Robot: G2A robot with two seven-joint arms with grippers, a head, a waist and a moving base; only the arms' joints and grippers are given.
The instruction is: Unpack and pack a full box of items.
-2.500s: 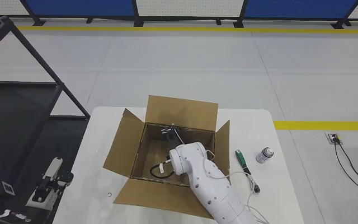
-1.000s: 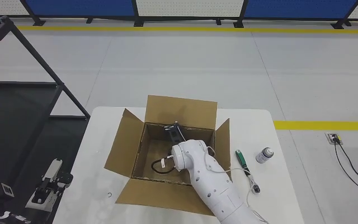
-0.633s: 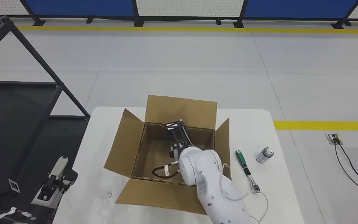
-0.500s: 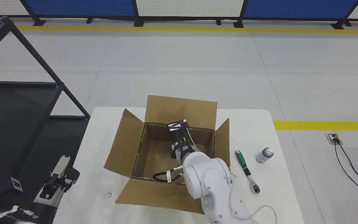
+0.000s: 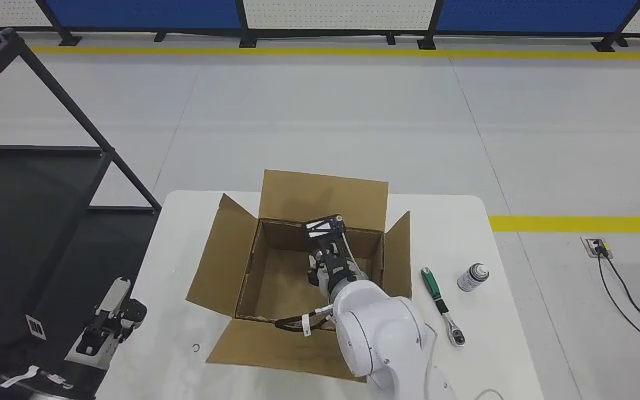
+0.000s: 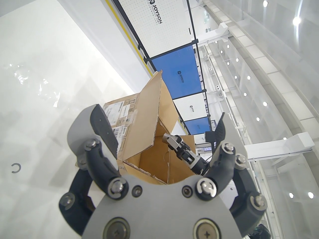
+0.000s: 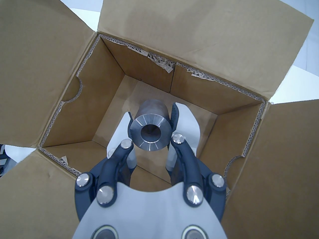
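Note:
An open cardboard box (image 5: 300, 205) stands in the middle of the white table (image 5: 180, 300), all its flaps folded out. My right gripper (image 5: 328, 262) hangs over the box, about midway between its side walls. In the right wrist view the right gripper (image 7: 151, 115) is shut on a grey metal cylinder (image 7: 150, 128) with a bore through it, held above the bare box floor (image 7: 117, 125). My left gripper (image 5: 112, 318) sits off the table's left edge; the left gripper (image 6: 159, 123) is open and holds nothing, facing the box's side (image 6: 147, 115).
A green-handled ratchet (image 5: 438, 300) and a small spray can (image 5: 473, 277) lie on the table to the right of the box. A small C-shaped ring (image 5: 196, 348) rests near the front left flap. A black metal frame (image 5: 60, 180) stands left of the table.
The right arm has raised its gripper over the box opening. The left gripper has edged closer to the table.

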